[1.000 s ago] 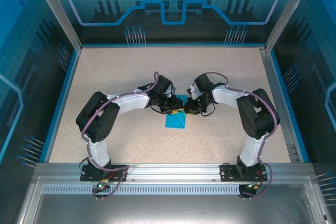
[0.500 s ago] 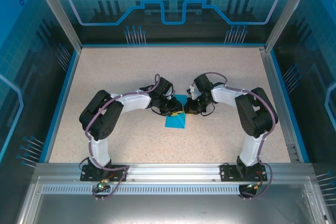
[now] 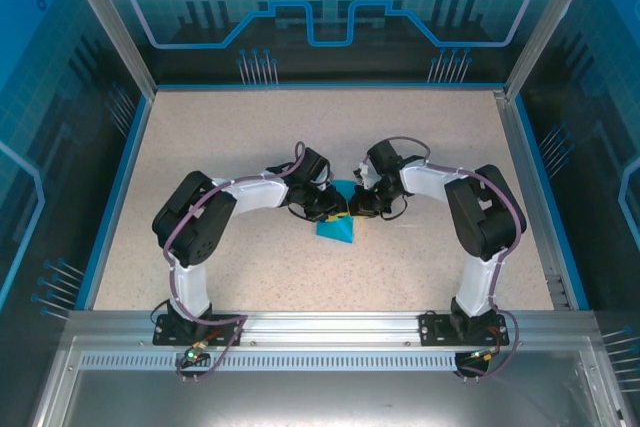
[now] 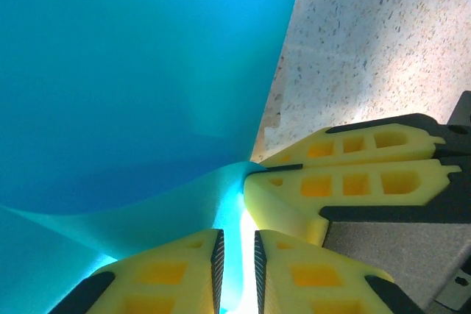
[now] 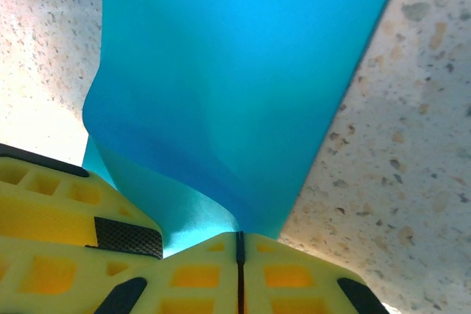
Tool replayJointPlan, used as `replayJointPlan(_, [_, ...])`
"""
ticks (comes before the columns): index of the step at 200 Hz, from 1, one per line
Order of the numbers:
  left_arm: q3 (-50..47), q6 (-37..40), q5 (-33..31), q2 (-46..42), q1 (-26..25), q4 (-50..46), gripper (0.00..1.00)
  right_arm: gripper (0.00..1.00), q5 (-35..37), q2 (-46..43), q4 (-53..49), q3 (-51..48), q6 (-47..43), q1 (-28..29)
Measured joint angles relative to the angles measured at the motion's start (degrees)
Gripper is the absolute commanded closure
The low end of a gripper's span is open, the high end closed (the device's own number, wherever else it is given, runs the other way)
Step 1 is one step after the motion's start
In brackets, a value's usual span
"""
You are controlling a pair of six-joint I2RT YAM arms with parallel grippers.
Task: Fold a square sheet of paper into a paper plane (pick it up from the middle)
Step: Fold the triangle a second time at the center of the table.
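Where the two arms meet at the centre of the top view, the square sheet of paper (image 3: pixel 337 231) shows as a blue wedge just below the grippers, on the speckled table (image 3: pixel 220 147).

Right gripper (image 5: pixel 239 234): jaws closed to a thin seam at bottom centre of its wrist view. The blue sheet comes straight out of that seam, so it holds the paper.

Left gripper (image 4: pixel 237 244): jaws narrow, with a slim slot at bottom centre of its wrist view and blue paper running into it. Cannot tell whether the pads bite.

The two sets of yellow fingers stand just beside each other. The sheet bows up from the tabletop toward both, curved, with no sharp crease seen.

Judgement: an early fold is in hand, with the sheet gathered near its middle and no plane shape yet. The next move likely calls for a firm left pinch. After that the halves need drawing together evenly, edges lined up, before any crease is pressed. If one side slips, the fold will go skew.
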Motion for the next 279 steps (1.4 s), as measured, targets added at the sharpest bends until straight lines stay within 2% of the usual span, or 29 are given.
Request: replayJointPlan(279, [-1.0,0.1,0.0,0.5,0.0,-0.7,0.81,0.92,0.5,1.3,-1.1,0.8,-0.1,0.4])
